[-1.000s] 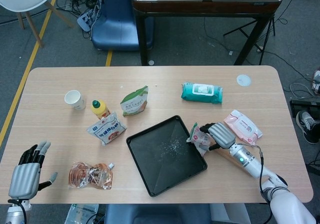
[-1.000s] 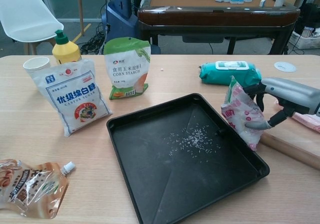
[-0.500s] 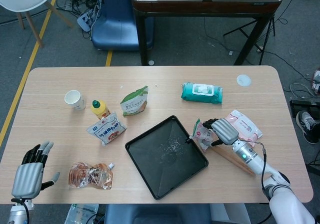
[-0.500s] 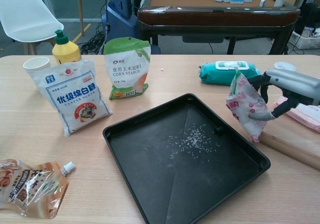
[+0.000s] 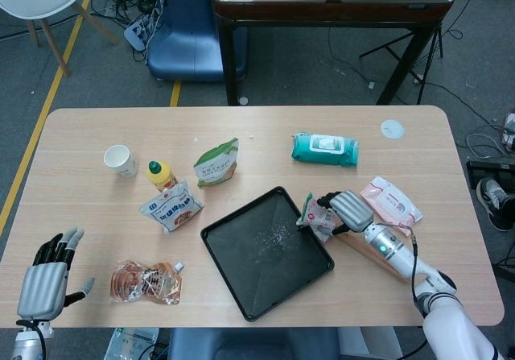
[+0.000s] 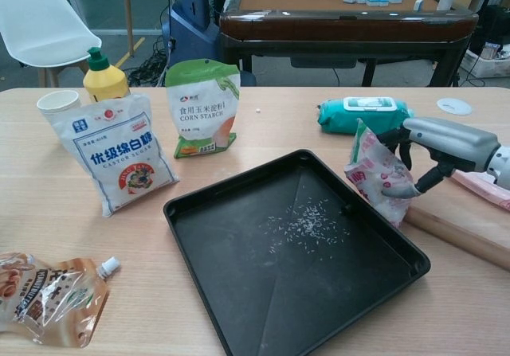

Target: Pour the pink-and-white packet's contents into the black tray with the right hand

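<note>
A pale wooden table [image 5: 96, 126] carries the scene; at its centre, toward five o'clock, lies the black tray [image 6: 231, 272], set cornerwise, a thin scatter of white grains [image 6: 307, 221] on its floor; the pour therefore looks begun, though how much remains inside the packet cannot be told. At the tray's three o'clock rim the right hand [image 6: 434, 145] is clamped on the pink-and-white packet [image 6: 374, 177], thumb below and fingers over the top; the packet stands near upright at the tray's edge, its bottom seemingly at the rim, its mouth not turned down toward the tray, so no grains are seen falling; tipping it further over the tray appears to be what is left. Beyond the hand, at three o'clock, sits a wooden rolling pin with a pink wipes pack [image 5: 392, 200] behind it. At ten o'clock from the tray stand a white sugar bag [image 6: 115, 157], a corn starch pouch [image 6: 203, 105], a yellow bottle [image 6: 103, 77] and a paper cup [image 6: 57, 101]; a teal wipes pack [image 6: 362, 115] lies at one o'clock; a snack pouch [image 6: 44, 296] at eight o'clock. The left hand [image 5: 42, 283] hangs at the table's seven o'clock corner, fingers apart, holding nothing.
</note>
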